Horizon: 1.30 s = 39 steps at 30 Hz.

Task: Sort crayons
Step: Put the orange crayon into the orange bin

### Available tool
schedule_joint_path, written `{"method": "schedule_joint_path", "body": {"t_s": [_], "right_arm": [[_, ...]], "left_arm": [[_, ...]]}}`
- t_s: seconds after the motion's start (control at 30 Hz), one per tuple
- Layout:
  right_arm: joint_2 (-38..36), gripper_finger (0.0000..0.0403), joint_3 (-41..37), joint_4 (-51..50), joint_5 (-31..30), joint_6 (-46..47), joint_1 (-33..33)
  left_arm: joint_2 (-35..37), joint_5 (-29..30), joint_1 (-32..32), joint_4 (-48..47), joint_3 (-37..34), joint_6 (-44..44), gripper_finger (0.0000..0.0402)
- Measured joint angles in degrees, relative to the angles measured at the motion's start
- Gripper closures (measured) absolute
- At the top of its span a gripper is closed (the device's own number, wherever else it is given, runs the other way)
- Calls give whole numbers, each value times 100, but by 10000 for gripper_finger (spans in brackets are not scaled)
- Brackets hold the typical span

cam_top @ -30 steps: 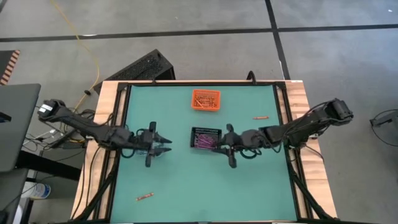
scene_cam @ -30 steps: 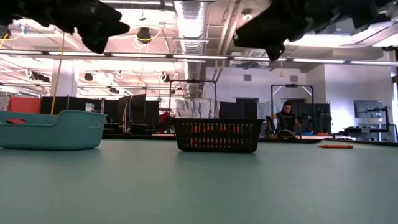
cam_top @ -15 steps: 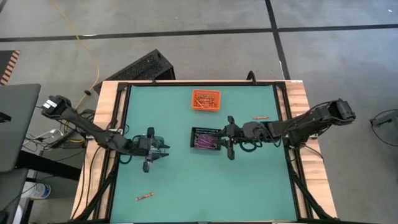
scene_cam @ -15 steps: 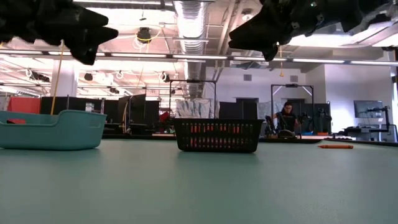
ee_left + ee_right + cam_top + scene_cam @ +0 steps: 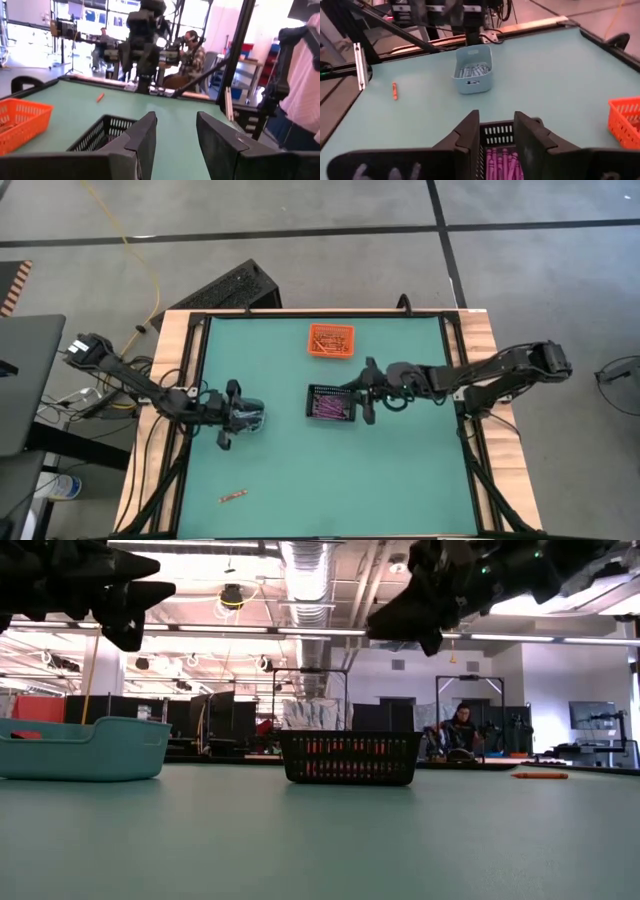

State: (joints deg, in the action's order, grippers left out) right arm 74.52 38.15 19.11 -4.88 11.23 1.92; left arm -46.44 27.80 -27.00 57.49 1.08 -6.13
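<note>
Green table [image 5: 400,470], both arms over its middle band, both above the surface in the low view. Left gripper [image 5: 228,415] sits at the left side, right over a pale blue bin [image 5: 473,73] that the arm mostly hides from above; the right wrist view shows that bin holding blue/grey crayons [image 5: 470,71]. Left fingers [image 5: 145,135] parted, nothing between them, pointing across the table toward the black bin [image 5: 331,401].

Right gripper [image 5: 364,392] hovers at the right edge of the black bin, fingers [image 5: 470,131] apart with an empty gap, looking down into the bin. Purple crayons [image 5: 500,162] lie in the black bin, packed side by side. Orange bin [image 5: 331,340] stands at the far middle of the table, well apart from the black bin; it has orange crayons [image 5: 328,344] inside, probably a small pile, too small to count.

Two loose crayons on the mat: one orange crayon [image 5: 233,496] near the front left, well apart from all bins, and another orange crayon [image 5: 419,368] near the far right edge, beside the right arm. The second also shows in the low view at right [image 5: 539,776].

People sit in the room behind the table, seen in the left wrist view [image 5: 189,52].
</note>
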Motion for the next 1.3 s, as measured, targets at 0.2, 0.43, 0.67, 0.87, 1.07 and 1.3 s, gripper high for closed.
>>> {"method": "schedule_joint_path", "body": {"t_s": [0.2, 0.43, 0.67, 0.87, 1.07, 1.3], "right_arm": [[0, 286, 0, -372, 85, 242, -457], [3, 286, 48, -1079, 89, 574, -976], [4, 286, 611, -2665, -206, 957, -1280], [4, 286, 911, -3931, -706, 1589, -1534], [4, 286, 920, -5366, -604, 1812, -1778], [147, 286, 1343, -7349, -433, 16, -2394]], "left_arm": [[304, 5, 0, -184, 7, 48, 272], [891, 130, 0, -972, 9, 56, 272], [1495, 312, 2, -1774, 10, 186, 272], [1822, 240, 0, -2336, 11, 186, 272], [1878, 157, 0, -2796, 11, 85, 272], [1875, -155, -2, -2937, 13, 51, 272]]}}
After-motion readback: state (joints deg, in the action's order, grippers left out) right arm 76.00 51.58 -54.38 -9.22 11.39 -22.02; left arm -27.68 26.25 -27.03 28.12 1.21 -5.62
